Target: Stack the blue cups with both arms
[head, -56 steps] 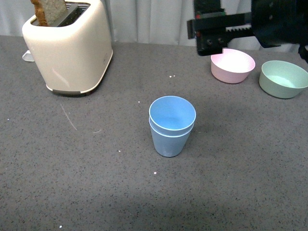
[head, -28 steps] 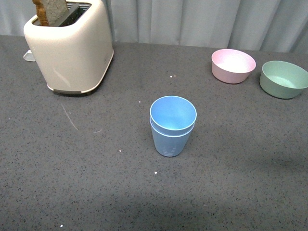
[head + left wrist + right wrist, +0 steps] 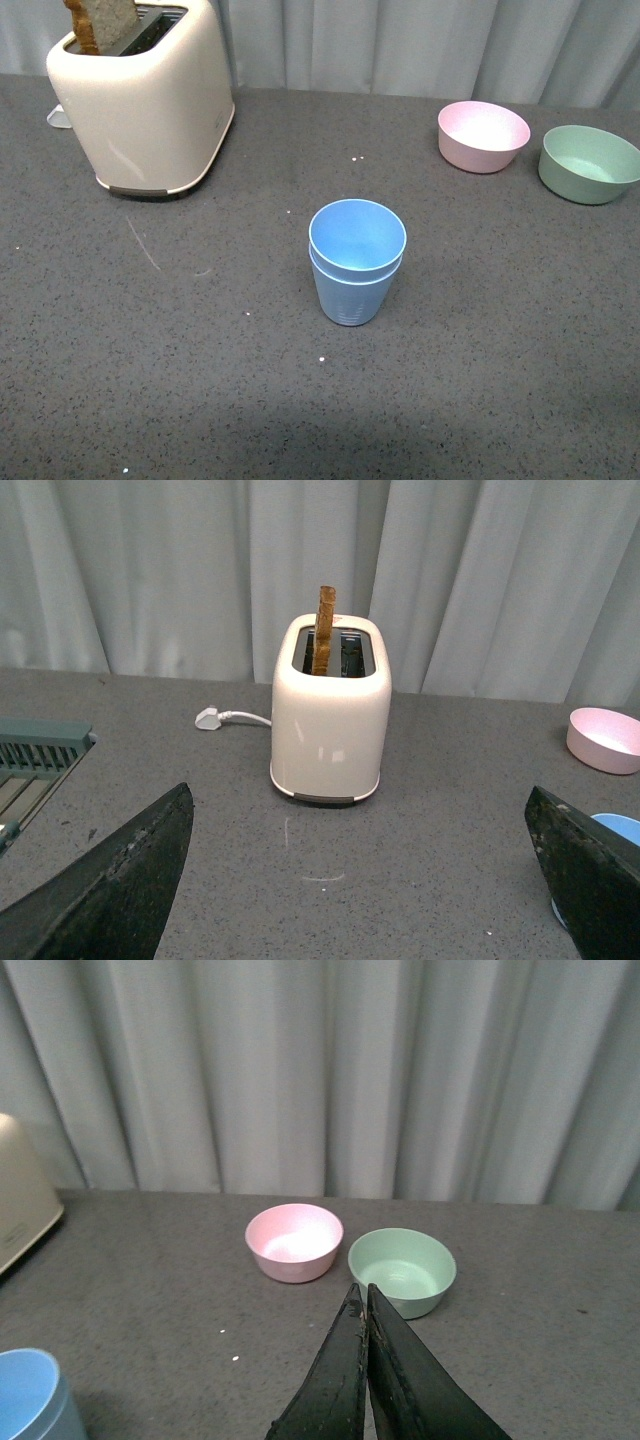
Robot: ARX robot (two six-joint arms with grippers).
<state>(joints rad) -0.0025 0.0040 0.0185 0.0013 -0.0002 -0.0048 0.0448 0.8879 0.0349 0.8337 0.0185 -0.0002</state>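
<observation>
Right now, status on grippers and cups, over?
Left gripper open, empty. Right gripper shut, empty. Blue cups nested, upright mid-table. Nothing near them; toaster and bowls far back.

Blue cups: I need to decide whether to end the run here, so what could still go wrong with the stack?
1. The blue cups are nested, but the inner rim stands above the outer one; it may not be fully seated and could wobble if bumped.
2. The left end effector is open with a cup edge beside one finger; a careless move might clip the stack.
3. The pink bowl and green bowl lie ahead of the shut right end effector.
</observation>
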